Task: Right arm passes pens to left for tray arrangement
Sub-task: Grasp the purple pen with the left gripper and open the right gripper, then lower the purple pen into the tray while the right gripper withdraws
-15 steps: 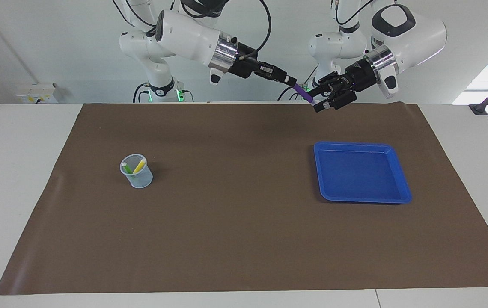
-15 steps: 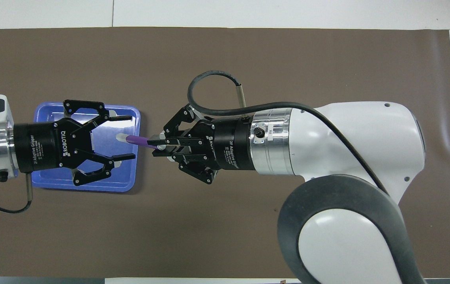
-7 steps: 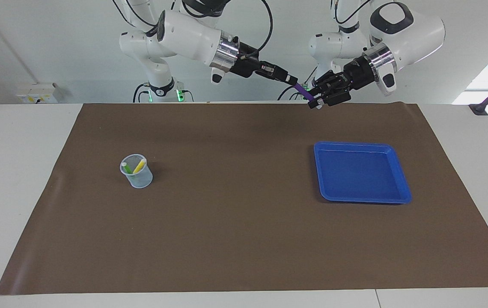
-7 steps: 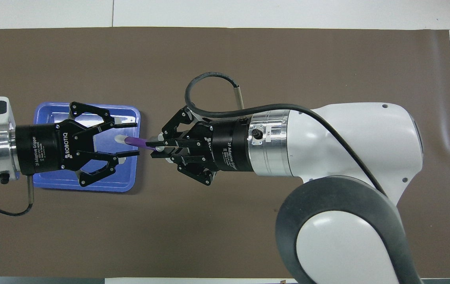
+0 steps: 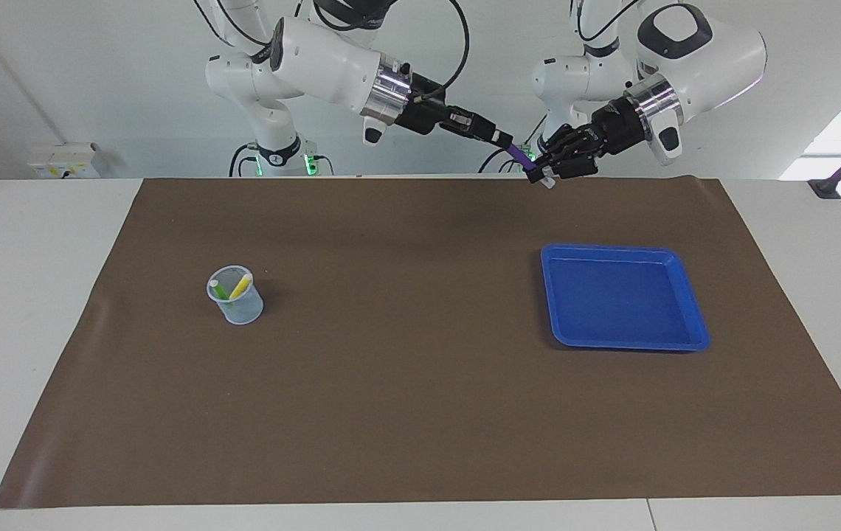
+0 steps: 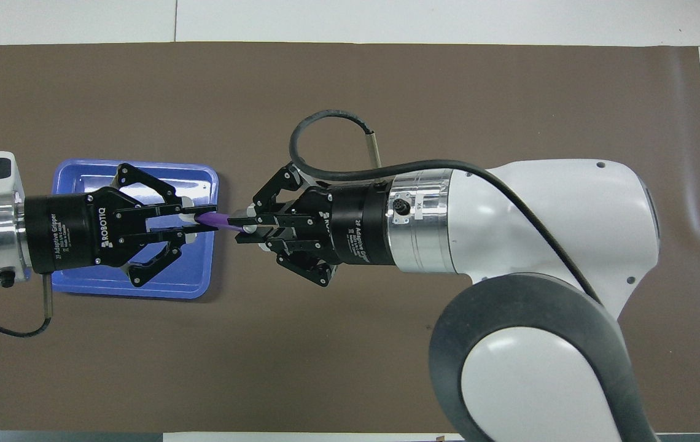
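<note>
The purple pen (image 6: 218, 219) looks light, stiff and smooth, so it could slip or swivel in a loose pinch; a hold near its pale end, clear of the other fingers, seems safest. It hangs in the air just off the edge of the blue tray (image 5: 675, 339) that faces the right arm's end of the surface. The right gripper (image 6: 242, 222) has its fingers closed on one end of the pen. The left gripper (image 6: 198, 218), over the tray, has its fingers pinched onto the pale end. The green pen (image 5: 220, 290) and yellow pen (image 5: 240, 285) stand in a clear cup (image 5: 241, 310), well apart from the tray.
</note>
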Robot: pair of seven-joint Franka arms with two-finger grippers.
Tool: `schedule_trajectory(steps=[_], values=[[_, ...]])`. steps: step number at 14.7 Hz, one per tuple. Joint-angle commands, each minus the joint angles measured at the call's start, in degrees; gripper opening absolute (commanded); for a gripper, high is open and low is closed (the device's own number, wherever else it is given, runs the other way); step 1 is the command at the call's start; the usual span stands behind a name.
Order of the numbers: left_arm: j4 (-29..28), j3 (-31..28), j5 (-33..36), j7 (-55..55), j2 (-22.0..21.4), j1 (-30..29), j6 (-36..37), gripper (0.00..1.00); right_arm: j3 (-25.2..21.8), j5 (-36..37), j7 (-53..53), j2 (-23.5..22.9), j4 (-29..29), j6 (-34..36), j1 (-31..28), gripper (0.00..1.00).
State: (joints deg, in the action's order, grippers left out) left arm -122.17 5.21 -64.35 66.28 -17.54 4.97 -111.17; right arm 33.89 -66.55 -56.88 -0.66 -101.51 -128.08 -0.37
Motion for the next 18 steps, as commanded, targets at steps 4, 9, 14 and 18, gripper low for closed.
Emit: schedule_trajectory(steps=[4, 9, 14, 18], values=[[-1.7, -0.2, -0.8, 2.4, -1.8, -0.3, -0.8, 0.00, 0.9, 9.7, 0.2, -0.1, 0.6, 0.8, -0.6, 1.00], [-1.7, -0.4, 0.7, 0.8, -1.4, -0.7, -2.2, 0.00, -0.8, 23.5, 0.3, 1.6, -0.1, 2.9, -0.8, 1.00], [-0.8, -0.4, 15.3, -10.5, 2.6, -1.5, -1.2, 0.00, -8.6, 38.1, 11.4, 3.4, -0.1, 13.6, -0.8, 1.00], [-0.2, -0.4, 26.5, -24.8, 6.5, -1.5, 1.3, 0.00, -14.5, 48.7, 21.2, 3.5, -0.4, 16.4, -0.7, 1.00]])
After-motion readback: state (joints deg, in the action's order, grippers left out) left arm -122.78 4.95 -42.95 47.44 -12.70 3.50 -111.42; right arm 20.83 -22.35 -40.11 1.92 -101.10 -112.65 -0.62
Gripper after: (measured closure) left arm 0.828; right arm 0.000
